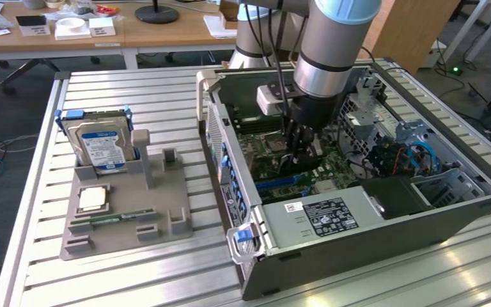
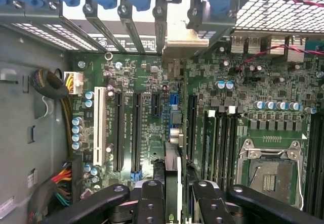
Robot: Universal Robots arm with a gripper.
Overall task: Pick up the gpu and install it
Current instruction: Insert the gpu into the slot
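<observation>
My gripper reaches down inside the open computer case, just over the green motherboard. In the wrist view the gripper is shut on the gpu, which I see edge-on as a thin card between the black fingers. The card's silver end bracket sits at the case's rear slot openings. The gpu stands upright over the long black expansion slots, and its lower edge is hidden, so I cannot tell whether it is seated.
A grey parts holder lies on the slatted table at the exterior view's left. It carries a silver hard drive, a processor and a narrow memory stick. The power supply and cable bundles crowd the case interior.
</observation>
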